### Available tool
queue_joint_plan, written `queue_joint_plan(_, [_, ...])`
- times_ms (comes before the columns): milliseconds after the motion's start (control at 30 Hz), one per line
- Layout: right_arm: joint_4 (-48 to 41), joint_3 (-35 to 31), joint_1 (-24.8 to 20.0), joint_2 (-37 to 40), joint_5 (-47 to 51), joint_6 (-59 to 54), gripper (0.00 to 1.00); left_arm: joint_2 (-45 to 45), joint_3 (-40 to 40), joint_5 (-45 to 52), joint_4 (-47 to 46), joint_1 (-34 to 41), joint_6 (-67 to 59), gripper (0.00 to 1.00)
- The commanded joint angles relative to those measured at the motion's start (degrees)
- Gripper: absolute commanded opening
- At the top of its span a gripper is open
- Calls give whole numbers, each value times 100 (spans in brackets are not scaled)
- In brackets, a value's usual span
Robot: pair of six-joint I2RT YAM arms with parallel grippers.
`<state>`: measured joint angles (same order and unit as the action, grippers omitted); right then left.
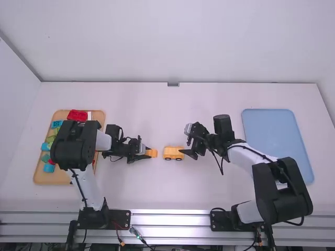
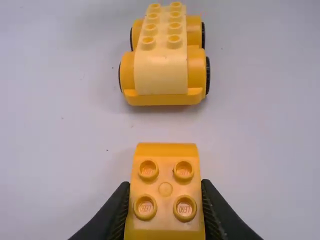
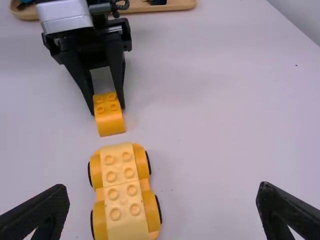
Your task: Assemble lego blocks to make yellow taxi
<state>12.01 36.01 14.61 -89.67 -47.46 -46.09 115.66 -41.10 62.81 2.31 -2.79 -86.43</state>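
Left of the table's middle, my left gripper (image 1: 147, 153) is shut on a yellow curved block (image 1: 152, 153). In the left wrist view the block (image 2: 165, 187) has its studs facing up, pinched by the left gripper (image 2: 165, 200). The yellow wheeled car body (image 1: 173, 152) stands on the table just right of that block, apart from it; in the left wrist view the car body (image 2: 161, 65) has a row of paired studs on top. My right gripper (image 1: 189, 152) is at the car's right side. Its fingers stand wide open in the right wrist view (image 3: 162, 210), with the car body (image 3: 125, 190) between and beyond them.
On the far left, a wooden tray (image 1: 39, 175) holds a red block (image 1: 77, 115) and several green and blue ones, partly under the left arm. A blue tray (image 1: 277, 136) lies at the right, beside the right arm.
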Motion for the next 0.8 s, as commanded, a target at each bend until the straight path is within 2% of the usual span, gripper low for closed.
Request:
queue_joint_plan(0, [157,-151,2,-319,-96,-92,99,76,70,-63,-9,52,2,14])
queue_joint_plan(100, [595,-234,2,-730,-367,-87,99,76,-44,-66,-155,52,4,28])
queue_joint_plan(133, [691,-232,2,-872,-452,-92,99,74,-81,-50,-199,52,7,29])
queue_joint_plan(267, [1005,-177,17,-1493,-660,-337,99,70,-297,271,-498,55,7,22])
queue_joint_plan(333, [1027,-92,9,-1847,-1108,-767,99,70,-459,343,-719,52,4,13])
queue_joint_plan(367, [1029,-66,9,-1952,-1259,-931,99,70,-520,341,-798,52,4,11])
queue_joint_plan(500, [1075,15,11,-2258,-1379,-1209,99,70,-813,391,-1237,52,4,13])
queue_joint_plan(567, [1119,50,17,-2354,-1384,-1248,99,70,-929,426,-1443,52,2,20])
queue_joint_plan(600, [1207,76,52,-2455,-1364,-1248,99,70,-1019,424,-1604,55,0,20])
queue_joint_plan(767, [1941,216,214,-2983,-1423,-866,98,59,-1239,426,-2031,66,-90,15])
